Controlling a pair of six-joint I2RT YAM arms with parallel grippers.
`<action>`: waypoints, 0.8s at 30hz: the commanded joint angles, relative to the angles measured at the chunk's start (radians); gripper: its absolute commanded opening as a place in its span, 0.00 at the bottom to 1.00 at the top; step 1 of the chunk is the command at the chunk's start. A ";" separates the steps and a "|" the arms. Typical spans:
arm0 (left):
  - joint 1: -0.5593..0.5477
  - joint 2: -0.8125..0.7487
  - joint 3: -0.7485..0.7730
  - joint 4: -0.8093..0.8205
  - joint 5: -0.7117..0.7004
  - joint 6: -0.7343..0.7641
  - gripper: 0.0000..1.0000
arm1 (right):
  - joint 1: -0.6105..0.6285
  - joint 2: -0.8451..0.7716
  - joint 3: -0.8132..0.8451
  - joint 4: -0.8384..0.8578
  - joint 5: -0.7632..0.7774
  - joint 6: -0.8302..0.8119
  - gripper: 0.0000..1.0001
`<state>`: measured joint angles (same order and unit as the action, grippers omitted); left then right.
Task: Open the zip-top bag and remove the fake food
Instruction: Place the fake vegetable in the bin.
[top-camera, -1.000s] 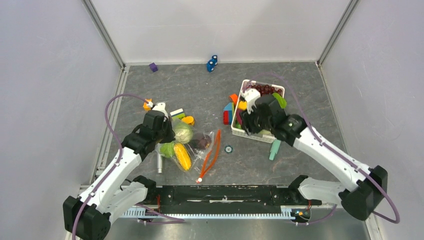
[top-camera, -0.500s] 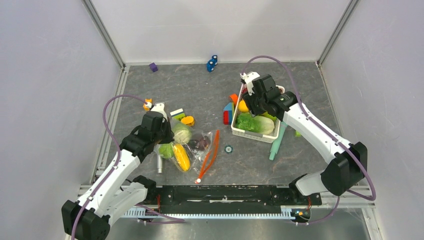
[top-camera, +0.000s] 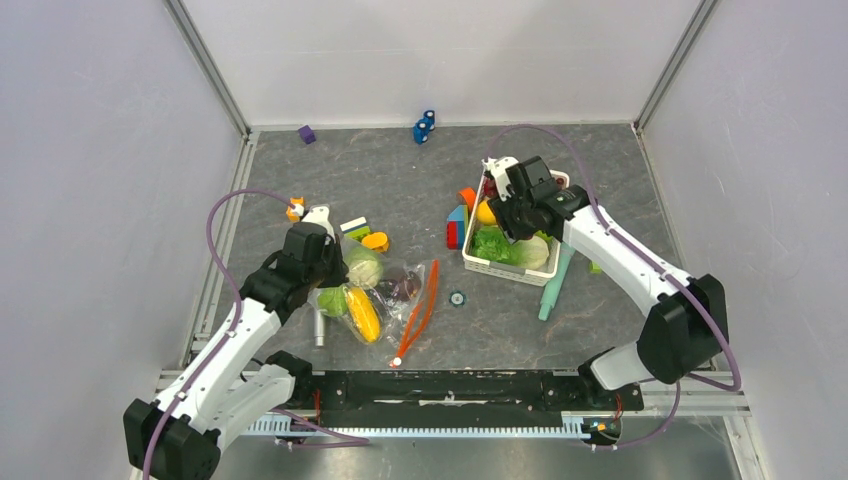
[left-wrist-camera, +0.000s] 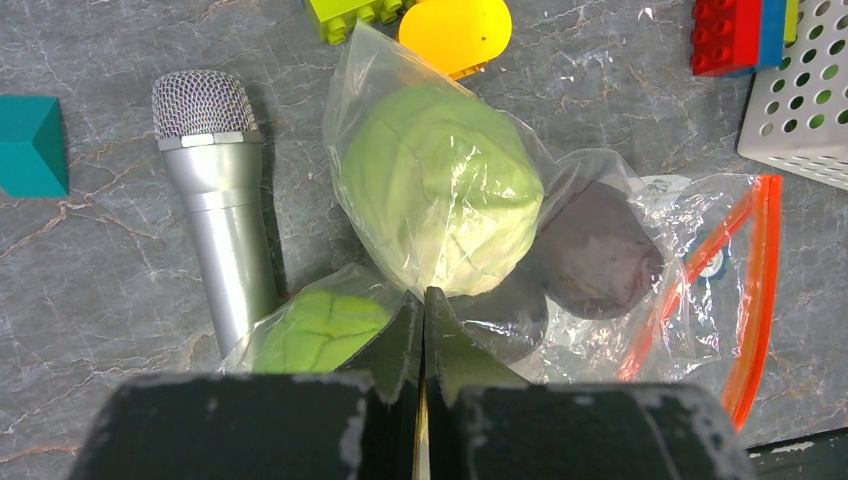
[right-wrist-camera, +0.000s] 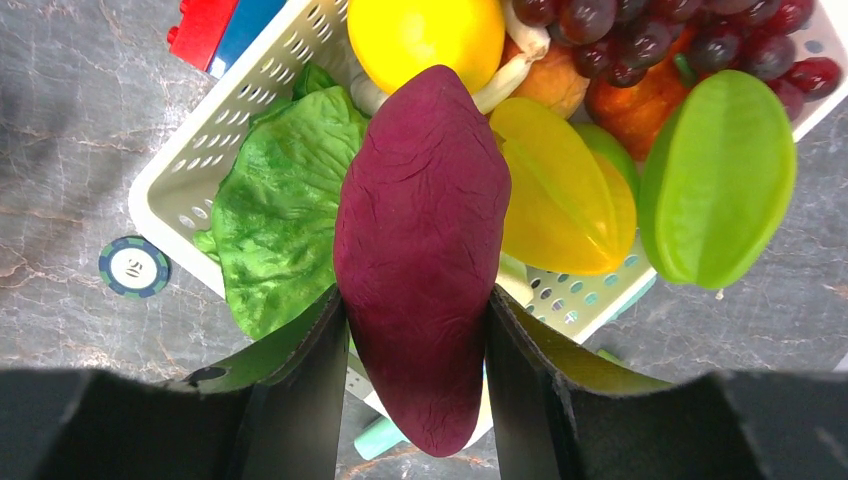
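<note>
The clear zip-top bag lies left of centre with its red-orange zipper strip open on the right. Inside it are a pale green cabbage, a round green fruit, a dark eggplant and a yellow corn cob. My left gripper is shut, pinching the bag's plastic between the cabbage and the green fruit. My right gripper is shut on a magenta sweet potato, held above the white basket.
The basket holds lettuce, grapes, star fruits and a yellow fruit. A silver microphone lies left of the bag. Coloured blocks sit beside the basket. A poker chip and a teal stick lie nearby.
The right arm swung from the basket's near side toward its far side, then eased back a little. The left arm and the bag stayed put.
</note>
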<state>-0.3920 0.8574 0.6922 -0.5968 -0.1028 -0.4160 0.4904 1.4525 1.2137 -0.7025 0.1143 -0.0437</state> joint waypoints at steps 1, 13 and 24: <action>0.007 0.000 0.024 0.023 0.000 0.036 0.02 | -0.001 0.018 -0.010 0.044 -0.010 -0.018 0.40; 0.007 0.009 0.024 0.023 0.008 0.036 0.02 | -0.001 0.062 0.010 0.046 0.059 -0.030 0.49; 0.007 0.014 0.024 0.023 0.014 0.037 0.02 | -0.002 0.043 0.020 0.046 0.064 -0.035 0.66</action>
<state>-0.3920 0.8719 0.6922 -0.5964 -0.1017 -0.4156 0.4904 1.5162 1.2072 -0.6876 0.1631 -0.0669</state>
